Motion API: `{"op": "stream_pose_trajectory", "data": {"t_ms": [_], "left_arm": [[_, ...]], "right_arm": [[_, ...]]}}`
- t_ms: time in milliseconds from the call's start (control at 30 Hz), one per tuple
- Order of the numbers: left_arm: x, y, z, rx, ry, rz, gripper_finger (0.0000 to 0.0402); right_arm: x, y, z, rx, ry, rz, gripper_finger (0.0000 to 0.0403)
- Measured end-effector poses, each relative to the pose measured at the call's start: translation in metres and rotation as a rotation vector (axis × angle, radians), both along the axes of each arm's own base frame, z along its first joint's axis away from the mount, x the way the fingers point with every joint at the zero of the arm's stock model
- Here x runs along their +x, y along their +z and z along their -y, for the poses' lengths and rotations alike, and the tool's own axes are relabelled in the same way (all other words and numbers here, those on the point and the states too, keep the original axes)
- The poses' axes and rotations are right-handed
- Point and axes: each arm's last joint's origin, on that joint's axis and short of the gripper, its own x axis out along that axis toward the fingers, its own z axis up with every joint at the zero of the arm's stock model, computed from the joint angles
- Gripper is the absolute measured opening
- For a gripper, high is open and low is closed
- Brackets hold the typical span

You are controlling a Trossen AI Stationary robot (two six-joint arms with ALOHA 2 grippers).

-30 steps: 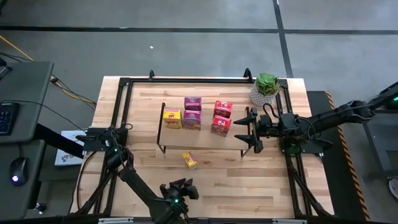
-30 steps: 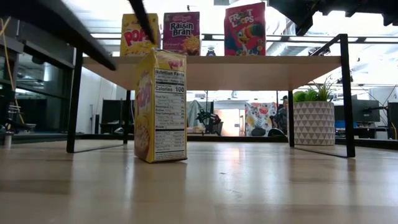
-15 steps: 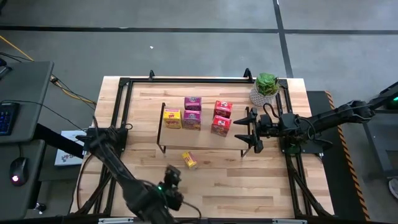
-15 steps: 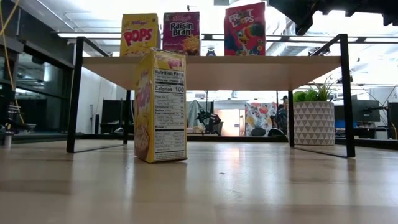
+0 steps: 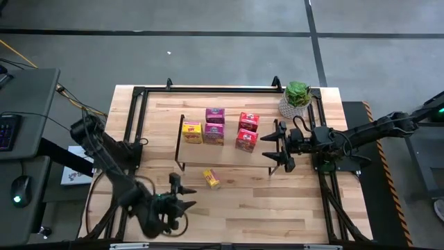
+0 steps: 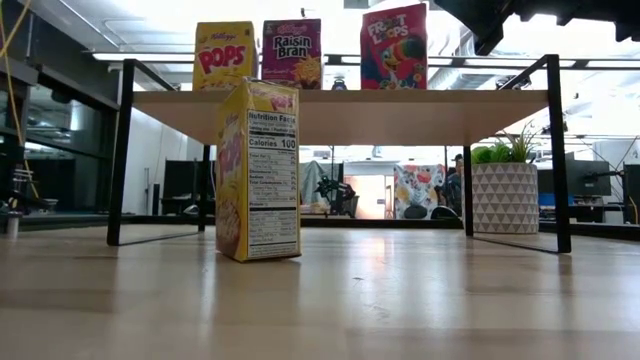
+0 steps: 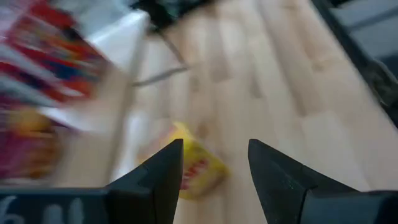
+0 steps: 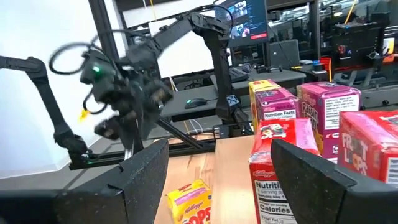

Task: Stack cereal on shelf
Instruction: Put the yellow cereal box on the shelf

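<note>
on shelf [image 5: 229, 148]: five cereal boxes | table [image 5: 277, 201]: one yellow box [image 5: 211, 178] | both claws agape, empty

Six cereal boxes [image 5: 214, 125] show — two yellow, two magenta-pink, two red — with one shelf [image 5: 225, 147], one potted plant [image 5: 297, 98] and two robot arms [image 5: 361, 132].

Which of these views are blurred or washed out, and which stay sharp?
Left wrist view: heavily smeared by motion; the yellow box between the left claw fingers is barely readable. Right wrist view: the boxes are sharp, the far arm smeared. Low view: bright backlight behind the shelf, box lettering crisp. High view: evenly lit, sharp.
</note>
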Motion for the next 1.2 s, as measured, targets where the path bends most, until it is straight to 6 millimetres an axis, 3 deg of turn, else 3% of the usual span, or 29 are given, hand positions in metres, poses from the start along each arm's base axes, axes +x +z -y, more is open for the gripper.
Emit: {"op": "stream_pose_trajectory", "data": {"t_ms": [67,200,433,567,733,867,1200], "left_arm": [[0.003,-0.007,-0.012,-0.076,-0.050,-0.027,0.0172],[0.021,0.004,-0.031,-0.263,-0.114,-0.055,0.0172],[0.040,0.004,-0.052,-0.135,-0.189,-0.078,0.0172],[0.055,0.011,-0.065,-0.145,-0.179,-0.113,0.0172],[0.069,0.027,-0.065,-0.071,-0.227,-0.101,0.0172],[0.074,0.029,-0.063,0.009,-0.246,-0.101,0.0172],[0.075,0.034,-0.063,-0.081,-0.187,-0.048,0.0172]], "right_arm": [[0.000,0.000,0.000,0.001,-0.013,0.000,0.0275],[0.000,0.000,0.001,0.003,-0.025,0.004,0.0275],[0.000,0.000,0.000,0.002,-0.016,-0.002,0.0275],[0.000,0.000,0.000,0.001,-0.016,-0.004,0.0275],[0.000,-0.001,0.000,-0.011,-0.017,-0.008,0.0275],[0.000,-0.001,0.000,-0.001,-0.015,-0.016,0.0275],[0.000,-0.003,0.000,-0.004,-0.015,-0.027,0.0275]]}}
